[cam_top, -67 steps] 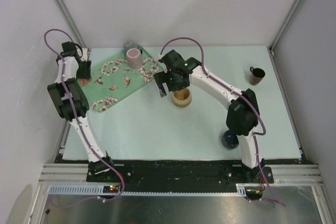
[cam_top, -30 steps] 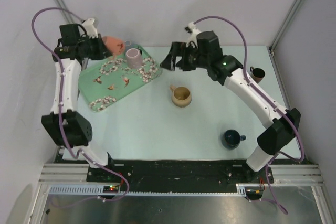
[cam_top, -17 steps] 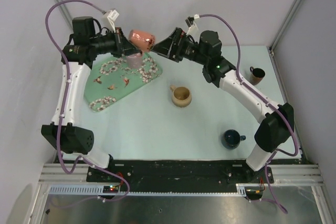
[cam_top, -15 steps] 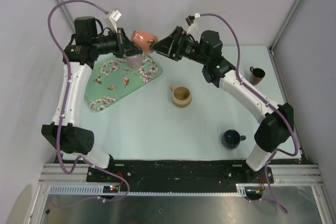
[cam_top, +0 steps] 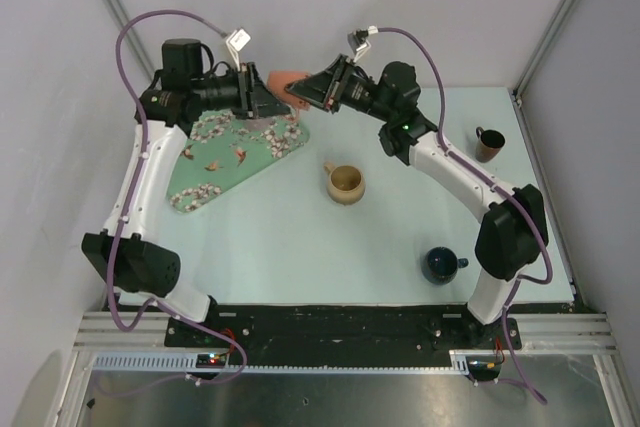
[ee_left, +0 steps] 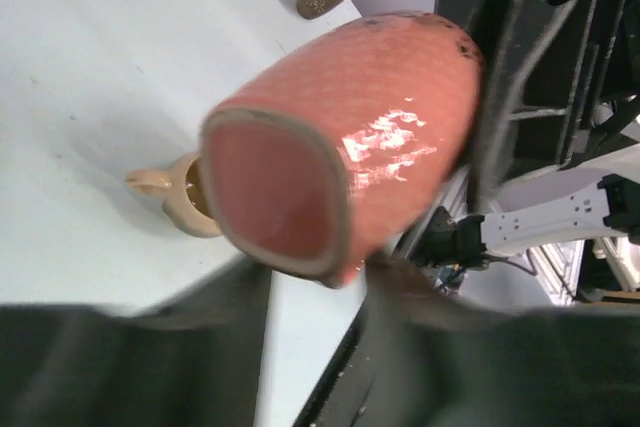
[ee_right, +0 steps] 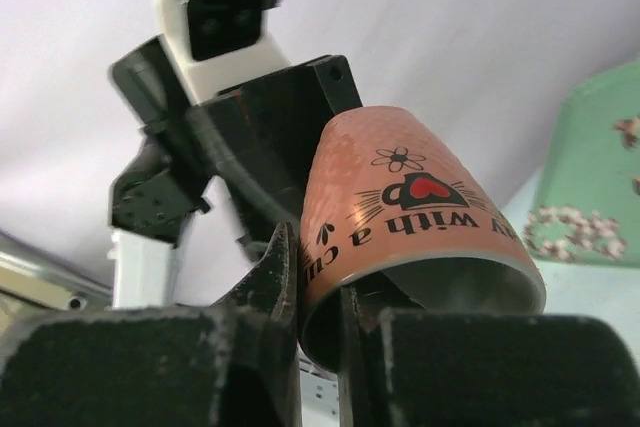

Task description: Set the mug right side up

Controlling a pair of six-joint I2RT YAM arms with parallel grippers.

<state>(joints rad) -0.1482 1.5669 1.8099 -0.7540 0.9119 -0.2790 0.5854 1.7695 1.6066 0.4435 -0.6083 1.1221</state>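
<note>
1. The salmon-pink ceramic mug [cam_top: 289, 83] is held in the air between the two raised arms, above the far edge of the green flower-patterned tray [cam_top: 215, 162] and well clear of the pale counter [cam_top: 300, 247].
2. The mug's long axis is seen lying nearly level. Its closed base is turned toward the left arm and its open mouth toward the right arm, so it is on its side, neither upside down nor upright.
3. The left fingers [ee_left: 230, 297] are set on either side of the handle. They are blurred in the left wrist view, but they are judged to be opening to let go of the mug.
4. The right fingers [ee_right: 275, 287] are brought almost together on the rim, one outside the wall and one inside the mouth, with the wall pinched between them.
5. Both arms are about equally near, each at one end of the axis. The coming move is judged to turn on the mouth being swung upward from the rim grip once the handle is let go.
6. The handle can be made out beneath the mug, by the left fingers.
</note>
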